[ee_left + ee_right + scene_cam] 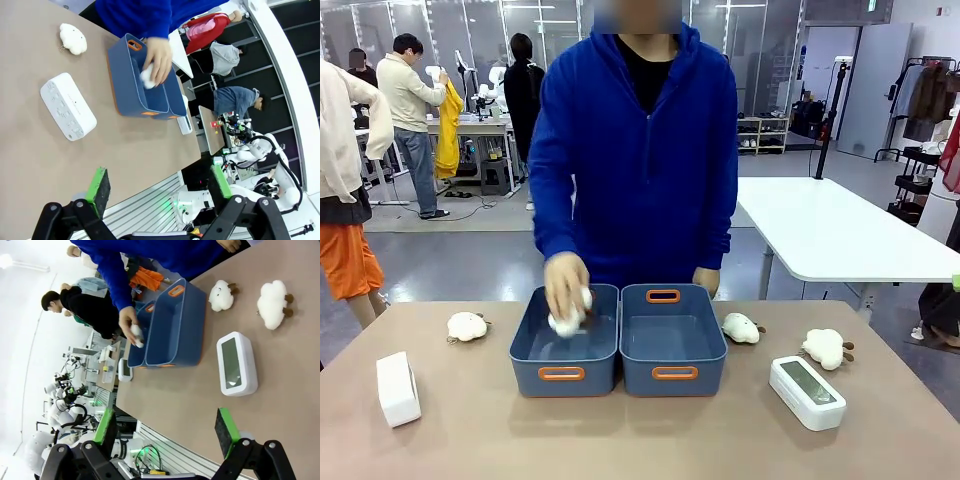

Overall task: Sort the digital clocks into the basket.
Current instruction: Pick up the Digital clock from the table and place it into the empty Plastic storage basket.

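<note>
One white rounded plastic digital clock [807, 392] lies flat toward the bench's right edge, screen up, long axis slanting toward the near right corner. The other digital clock [398, 388] lies toward the left edge, screen facing right, long axis near-to-far. Both sit outside the twin blue-grey plastic bins [619, 345], probably so each arm reaches its own, and your left tool [160, 182] and right tool [166, 425] hang open, empty.

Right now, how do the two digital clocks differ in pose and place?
The left clock lies left of the baskets, its screen facing them, a white buttoned side showing; the right clock lies right of them, grey screen up. Both are white, rounded, on the table, outside the baskets.
</note>
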### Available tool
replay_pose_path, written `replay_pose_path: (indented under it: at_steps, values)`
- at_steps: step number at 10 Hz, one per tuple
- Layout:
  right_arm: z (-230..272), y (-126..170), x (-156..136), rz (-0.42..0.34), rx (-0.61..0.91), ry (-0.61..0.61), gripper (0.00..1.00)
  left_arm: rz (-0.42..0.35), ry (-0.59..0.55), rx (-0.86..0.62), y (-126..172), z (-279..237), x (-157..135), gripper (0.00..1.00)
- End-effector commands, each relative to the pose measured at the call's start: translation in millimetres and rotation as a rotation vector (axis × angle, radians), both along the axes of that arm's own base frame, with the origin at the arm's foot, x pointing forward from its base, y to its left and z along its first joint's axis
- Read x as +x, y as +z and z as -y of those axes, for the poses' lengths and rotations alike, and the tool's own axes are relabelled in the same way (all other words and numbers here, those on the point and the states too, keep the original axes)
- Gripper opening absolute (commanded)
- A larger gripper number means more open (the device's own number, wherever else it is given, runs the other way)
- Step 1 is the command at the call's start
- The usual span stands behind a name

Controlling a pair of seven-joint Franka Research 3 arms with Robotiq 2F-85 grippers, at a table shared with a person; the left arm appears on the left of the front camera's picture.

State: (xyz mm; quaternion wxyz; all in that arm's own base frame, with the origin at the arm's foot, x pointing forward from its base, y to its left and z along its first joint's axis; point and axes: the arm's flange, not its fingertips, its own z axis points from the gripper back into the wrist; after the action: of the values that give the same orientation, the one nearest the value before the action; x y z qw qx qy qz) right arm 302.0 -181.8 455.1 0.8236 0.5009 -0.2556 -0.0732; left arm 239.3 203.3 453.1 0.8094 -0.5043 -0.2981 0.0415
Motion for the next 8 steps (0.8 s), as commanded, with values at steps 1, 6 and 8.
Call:
replay_pose_path:
  at_steps: [1, 6, 8]
  values:
    - [-1, 5, 0, -0.009, -0.064, -0.010, 1.00, 0.011, -0.012, -0.005, 0, -1, -1, 1.00]
    - [-82, 25, 39, -0.066, -0.527, 0.007, 1.00, 0.011, -0.012, -0.005, 0, -1, -1, 1.00]
    - [-136, 9, 69, -0.126, -0.771, 0.040, 1.00, 0.011, -0.012, -0.005, 0, -1, -1, 1.00]
